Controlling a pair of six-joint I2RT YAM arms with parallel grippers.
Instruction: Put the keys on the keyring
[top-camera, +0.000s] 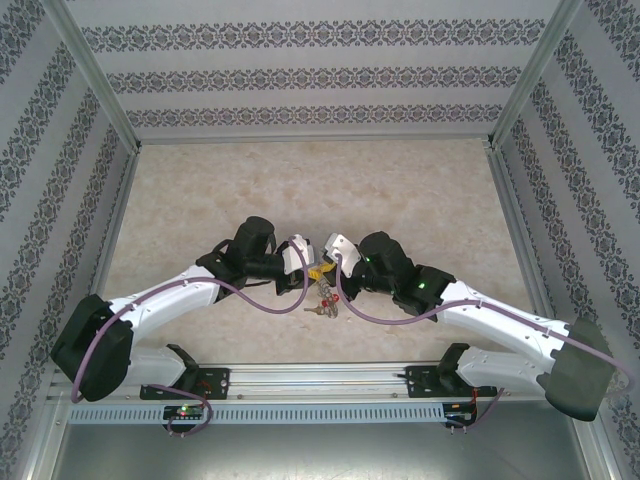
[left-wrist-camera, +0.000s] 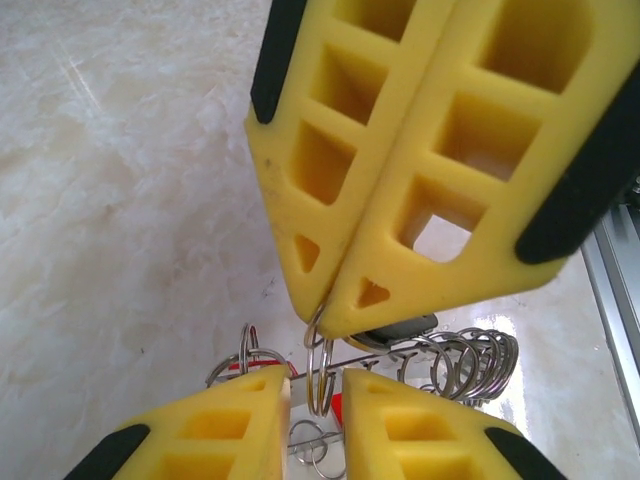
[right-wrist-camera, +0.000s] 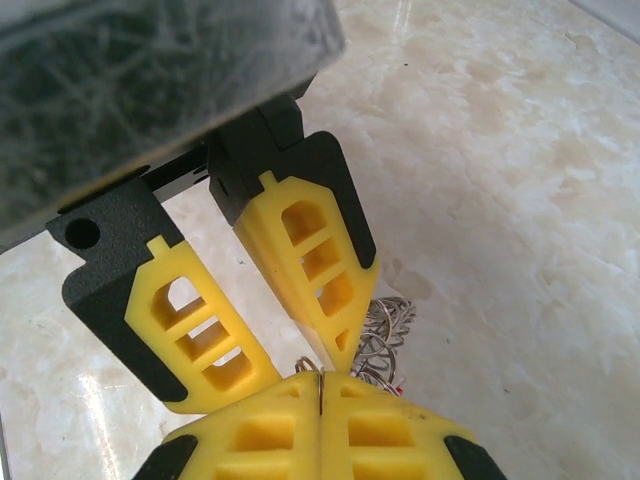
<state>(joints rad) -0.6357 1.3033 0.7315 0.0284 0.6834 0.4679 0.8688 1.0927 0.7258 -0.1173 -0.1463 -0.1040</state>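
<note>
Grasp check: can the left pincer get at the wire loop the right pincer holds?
Likely yes: the loop hangs from the shut right pincer into the left pincer, whose jaws stand slightly apart; nothing blocks it.

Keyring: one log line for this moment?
right hand: shut on keyring | left hand: slightly open around a ring loop | keys: bunched at ring

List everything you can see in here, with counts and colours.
table: one, beige marbled, beneath everything
walls: three, grey patterned, around the table
rail: one, silvery, near edge
keyring: one, silvery, between the grippers
keys: count unclear, red and dark heads, at the keyring
cables: two, purple, along the arms
arms: two, white and black, meeting mid-table
left gripper: one, yellow, open around a wire loop
right gripper: one, yellow, shut on a keyring loop
</note>
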